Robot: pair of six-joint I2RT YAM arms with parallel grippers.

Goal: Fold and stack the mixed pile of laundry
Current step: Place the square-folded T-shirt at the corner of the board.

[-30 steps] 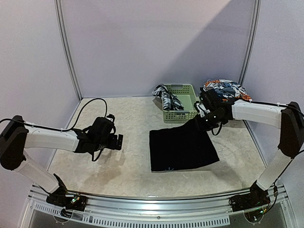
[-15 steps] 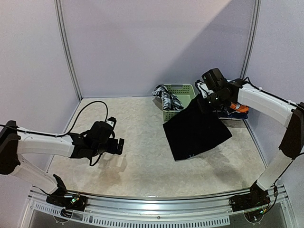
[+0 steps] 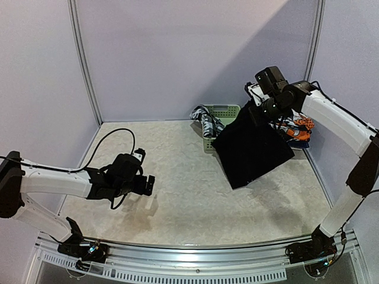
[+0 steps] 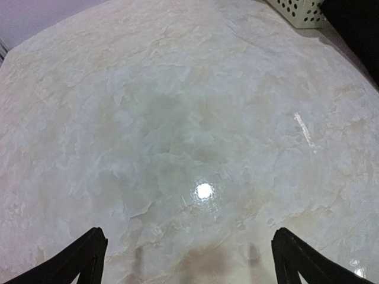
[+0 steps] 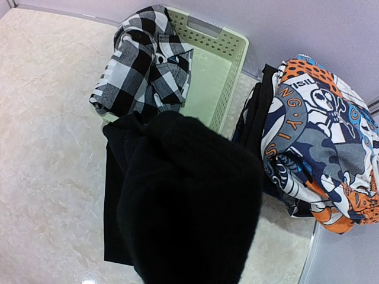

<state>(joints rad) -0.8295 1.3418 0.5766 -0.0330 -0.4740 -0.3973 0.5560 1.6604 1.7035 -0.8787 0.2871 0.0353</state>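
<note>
My right gripper (image 3: 258,111) is clamped on the top edge of the black cloth (image 3: 253,151), held high at the far right so the piece hangs flat and, as far as I can tell, off the table (image 3: 177,201); I judge this lift is for carrying it to the printed pieces (image 3: 298,126) piled by the right wall; the cloth hangs in front of the green basket (image 3: 230,110), whose left rim bears the checked shirt (image 3: 207,123), not yet folded; my left gripper (image 3: 147,184) hovers low at near left, jaws wide apart, holding nothing, out of the way.
</note>
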